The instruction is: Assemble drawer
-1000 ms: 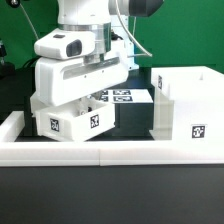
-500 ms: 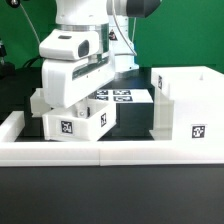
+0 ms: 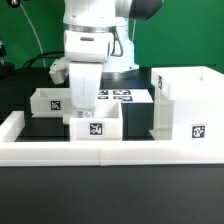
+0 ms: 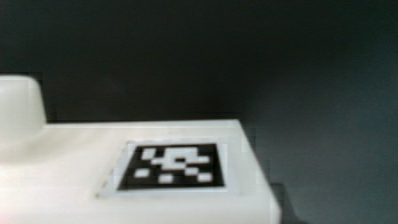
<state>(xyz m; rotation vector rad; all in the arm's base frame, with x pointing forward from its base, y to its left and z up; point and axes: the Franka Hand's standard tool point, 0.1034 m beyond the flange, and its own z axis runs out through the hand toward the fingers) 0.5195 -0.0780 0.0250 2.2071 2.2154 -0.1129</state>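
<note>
In the exterior view my gripper (image 3: 84, 104) points straight down and is shut on the back wall of a small white tray (image 3: 99, 129). That tray stands level at the front middle with its tag facing the camera. A second tray (image 3: 45, 100) sits behind it toward the exterior view's left. The tall open housing (image 3: 186, 106) stands at the exterior view's right. The wrist view shows a white tray surface (image 4: 63, 160) with a tag (image 4: 175, 165) close up; my fingertips are hidden there.
The marker board (image 3: 122, 97) lies flat behind the held tray, between it and the arm's base. A low white rail (image 3: 110, 152) runs along the table's front edge, with another at the far left. Black table (image 4: 267, 60) shows beyond the tray.
The tray was tilted and turned at the exterior view's left; it has swung right and now stands level and square to the camera. The second tray behind it has come into sight.
</note>
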